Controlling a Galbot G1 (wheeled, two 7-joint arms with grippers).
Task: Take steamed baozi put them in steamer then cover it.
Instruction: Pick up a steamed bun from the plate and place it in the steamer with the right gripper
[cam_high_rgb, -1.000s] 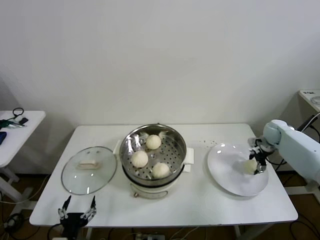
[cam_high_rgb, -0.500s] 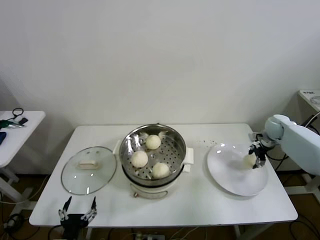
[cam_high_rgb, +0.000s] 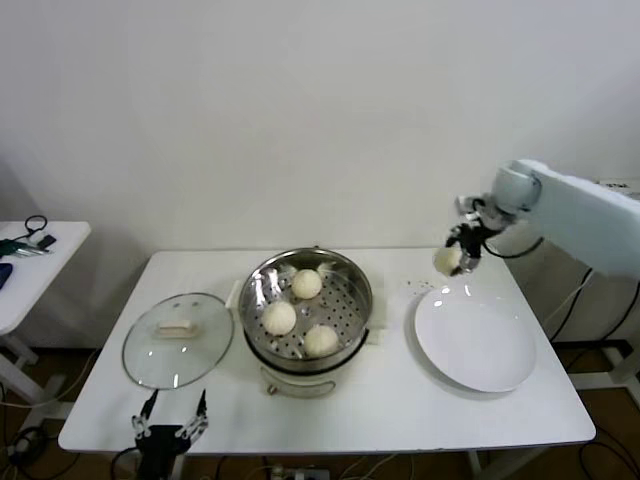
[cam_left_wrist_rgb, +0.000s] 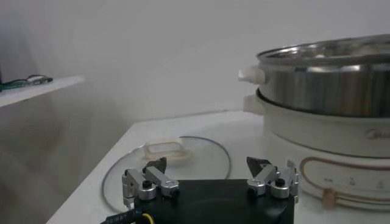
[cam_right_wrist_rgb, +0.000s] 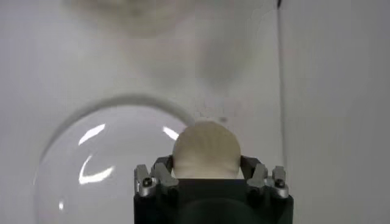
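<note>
The steamer (cam_high_rgb: 354, 318) stands mid-table with three creamy-white baozi (cam_high_rgb: 279, 318) on its perforated tray. My right gripper (cam_high_rgb: 455, 256) is shut on a fourth baozi (cam_high_rgb: 447, 260) and holds it in the air above the far edge of the white plate (cam_high_rgb: 478, 342); in the right wrist view the bun (cam_right_wrist_rgb: 206, 150) sits between the fingers (cam_right_wrist_rgb: 159, 171). The glass cover (cam_high_rgb: 178, 340) with its cream handle lies flat on the table, left of the steamer. My left gripper (cam_high_rgb: 172, 428) is open and empty, parked above the table's front left edge, with the cover (cam_left_wrist_rgb: 201, 159) ahead of it.
The white plate right of the steamer holds nothing. A small side table (cam_high_rgb: 30, 262) with cables stands at the far left. The steamer's steel wall (cam_left_wrist_rgb: 329, 79) fills one side of the left wrist view.
My right gripper has lifted the baozi off the plate and carried it up and left, toward the steamer. The plate now holds no bun. The left arm has barely moved.
</note>
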